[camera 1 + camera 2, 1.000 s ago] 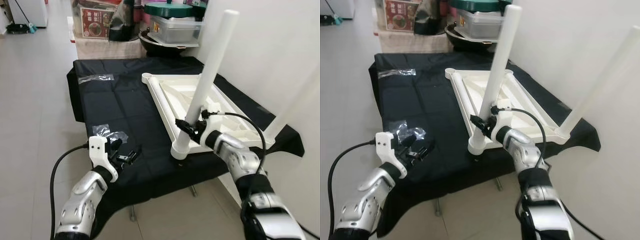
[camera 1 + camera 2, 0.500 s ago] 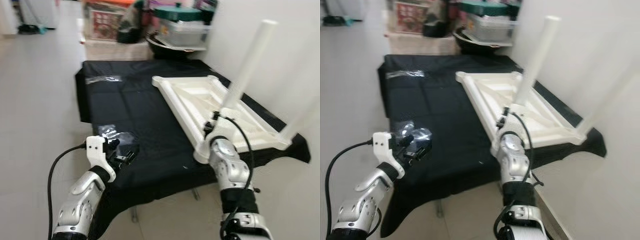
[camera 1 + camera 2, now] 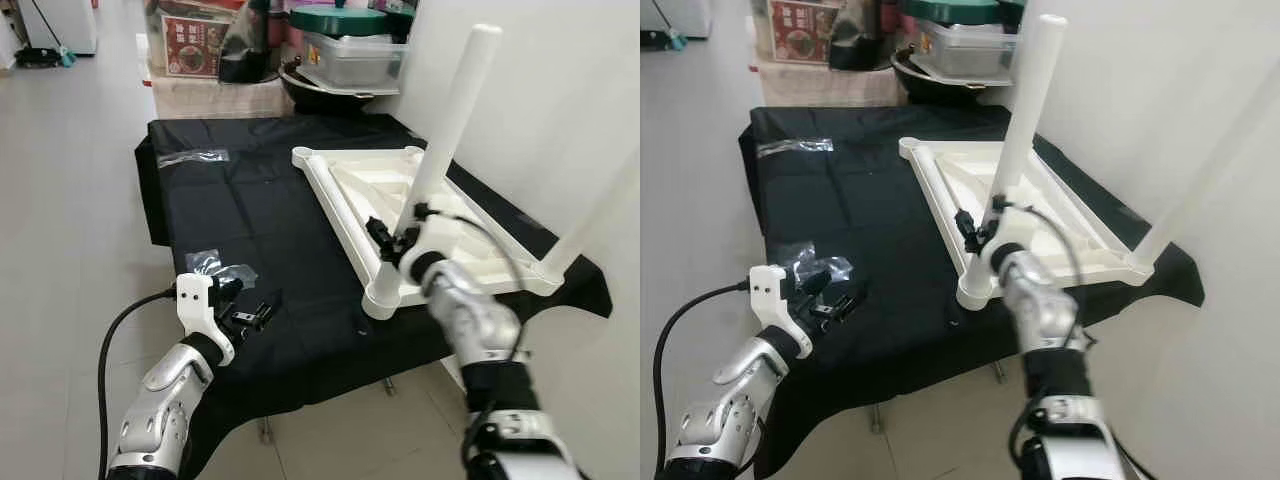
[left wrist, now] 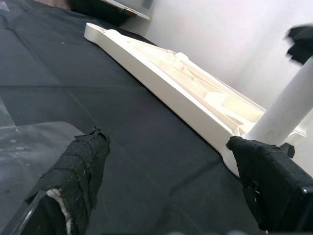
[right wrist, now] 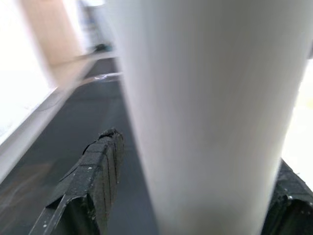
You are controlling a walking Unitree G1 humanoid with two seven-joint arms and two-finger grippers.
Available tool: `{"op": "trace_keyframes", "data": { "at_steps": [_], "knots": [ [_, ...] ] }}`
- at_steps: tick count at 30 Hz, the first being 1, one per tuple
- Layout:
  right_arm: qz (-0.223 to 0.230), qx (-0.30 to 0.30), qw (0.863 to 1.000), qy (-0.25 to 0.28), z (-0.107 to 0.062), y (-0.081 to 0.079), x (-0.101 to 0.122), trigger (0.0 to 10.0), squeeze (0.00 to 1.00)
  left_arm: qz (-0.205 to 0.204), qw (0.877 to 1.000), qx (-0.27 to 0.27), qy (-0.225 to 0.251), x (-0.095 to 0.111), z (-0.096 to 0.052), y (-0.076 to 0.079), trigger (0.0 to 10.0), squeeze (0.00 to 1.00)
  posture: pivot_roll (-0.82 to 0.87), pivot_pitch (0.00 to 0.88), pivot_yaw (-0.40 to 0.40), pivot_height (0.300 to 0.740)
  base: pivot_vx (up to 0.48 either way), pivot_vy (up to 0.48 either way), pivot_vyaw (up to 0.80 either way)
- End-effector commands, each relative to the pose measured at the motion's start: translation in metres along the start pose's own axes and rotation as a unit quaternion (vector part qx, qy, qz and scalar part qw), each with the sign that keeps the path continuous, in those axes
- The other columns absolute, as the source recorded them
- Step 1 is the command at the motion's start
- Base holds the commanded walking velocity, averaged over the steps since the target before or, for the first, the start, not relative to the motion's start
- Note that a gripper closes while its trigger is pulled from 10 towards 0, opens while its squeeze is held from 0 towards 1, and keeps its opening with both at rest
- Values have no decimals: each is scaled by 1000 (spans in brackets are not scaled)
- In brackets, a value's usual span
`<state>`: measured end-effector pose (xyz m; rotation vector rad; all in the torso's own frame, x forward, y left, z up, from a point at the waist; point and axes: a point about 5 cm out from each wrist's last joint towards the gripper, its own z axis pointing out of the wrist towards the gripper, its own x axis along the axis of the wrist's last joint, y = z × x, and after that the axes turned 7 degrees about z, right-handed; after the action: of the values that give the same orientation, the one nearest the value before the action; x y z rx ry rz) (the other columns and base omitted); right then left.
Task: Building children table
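Right gripper [image 3: 400,240] is open around the lower part of a white table leg [image 3: 448,125], one black finger [image 5: 90,181] showing on each side of the tube. The leg stands tilted in the near corner socket of the upturned white tabletop [image 3: 400,195], which lies on the black cloth [image 3: 240,210]. A second leg [image 3: 590,215] rises from the tabletop's corner nearest the wall. Left gripper [image 3: 248,312] hovers with fingers spread over the cloth, well apart from the tabletop, just beside a clear plastic bag [image 3: 215,265]. Storage boxes [image 3: 345,50] stand beyond the tabletop

White table top [image 3: 452,225], black cloth [image 3: 250,210]
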<state>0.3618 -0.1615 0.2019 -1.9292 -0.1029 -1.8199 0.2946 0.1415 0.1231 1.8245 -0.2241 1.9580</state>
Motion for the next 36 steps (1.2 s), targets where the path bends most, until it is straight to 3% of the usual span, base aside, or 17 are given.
{"op": "trace_keyframes", "data": {
  "at_steps": [1,11,14,15,16,20,21,22,23,24,26,27,28,29,30,32,36],
  "knots": [
    [-12,83,996,-33,0,-8,-10,10000,0,-8,1000,-7,-5,-4,2,3,10000,0,-14,0,-142,740,0,0,0],
    [-50,115,987,-97,13,9,-35,10000,0,-7,1000,-4,-5,-5,4,2,10000,0,9,0,-158,740,0,0,0],
    [-54,119,986,-100,16,12,-34,9412,0,-7,1000,-4,-6,-5,4,1,10000,0,10,0,-161,740,0,0,0],
    [-53,121,986,-102,17,14,-33,5373,0,-6,1000,-3,-6,-5,5,1,10000,0,12,0,-163,740,0,0,0],
    [-51,123,986,-105,17,16,-33,4667,0,-6,1000,-3,-6,-5,5,1,10000,0,12,0,-163,740,0,0,0],
    [-52,123,985,-105,17,17,-33,4392,0,-6,1000,-3,-6,-5,5,1,10000,0,12,0,-163,740,0,0,0],
    [-51,122,985,-106,16,19,-34,627,0,-6,1000,-3,-6,-5,5,1,10000,0,13,0,-163,740,0,0,0],
    [-55,98,988,-106,16,24,-35,0,0,-7,1000,-3,-6,-5,5,1,10000,0,12,0,-163,740,0,0,0],
    [-62,50,991,-109,17,30,-37,0,0,-7,1000,-3,-5,-5,5,1,10000,0,9,0,-160,740,0,0,0],
    [-70,-57,989,-116,16,44,-40,0,0,-7,1000,-3,-5,-5,5,2,10000,0,8,0,-160,740,0,0,0],
    [-70,-57,989,-116,16,44,-40,0,0,-7,1000,-3,-5,-5,5,2,10000,0,8,0,-160,740,0,0,0],
    [-77,-131,981,-121,14,53,-42,0,0,-7,1000,-4,-5,-5,5,2,10000,0,8,0,-160,740,0,0,0],
    [-77,-131,981,-121,14,53,-42,0,0,-7,1000,-4,-5,-5,5,2,10000,0,8,0,-160,740,0,0,0],
    [-37,-356,928,-108,-7,81,-52,0,0,-7,1000,-4,-4,-5,4,3,10000,0,6,0,-155,740,0,0,0],
    [-37,-356,928,-108,-7,81,-52,0,0,-7,1000,-4,-4,-5,4,3,10000,0,6,0,-155,740,0,0,0],
    [-18,-439,893,-97,-18,86,-62,0,0,-6,1000,-3,-4,-5,3,3,10000,0,7,0,-154,740,0,0,0],
    [-19,-446,891,-80,-16,71,-68,0,0,-5,1000,-4,-4,-4,2,3,10000,0,1,0,-144,740,0,0,0]
  ]
}}
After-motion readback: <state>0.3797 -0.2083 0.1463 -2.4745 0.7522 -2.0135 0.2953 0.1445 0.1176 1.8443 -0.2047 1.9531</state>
